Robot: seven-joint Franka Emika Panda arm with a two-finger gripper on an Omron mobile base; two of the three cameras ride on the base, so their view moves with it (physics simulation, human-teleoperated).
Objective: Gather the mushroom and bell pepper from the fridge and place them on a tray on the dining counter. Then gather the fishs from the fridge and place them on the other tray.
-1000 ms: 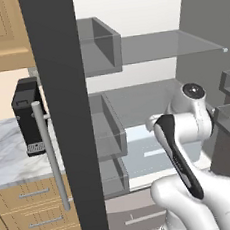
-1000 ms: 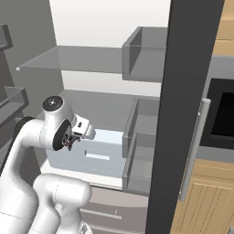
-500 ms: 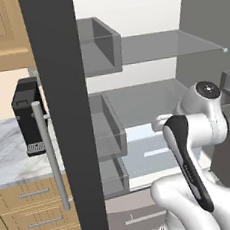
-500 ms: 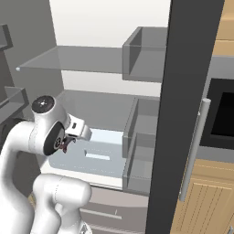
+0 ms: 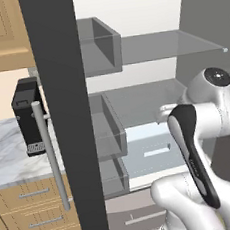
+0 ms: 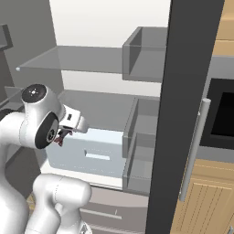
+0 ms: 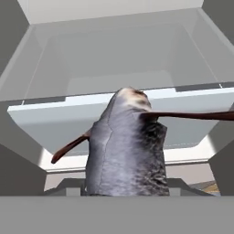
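The fish [image 7: 125, 151] between the fingers was mottled silver-grey with dark reddish-brown fins; the fridge [image 5: 62, 117] door was dark grey, its drawer [image 6: 87, 153] pale blue-white.

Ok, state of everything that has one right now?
Fridge: doors open, shelves bare.
Fish: held up in front of the fridge, off any surface.
Gripper: shut on the fish.
Crisper drawer: closed.
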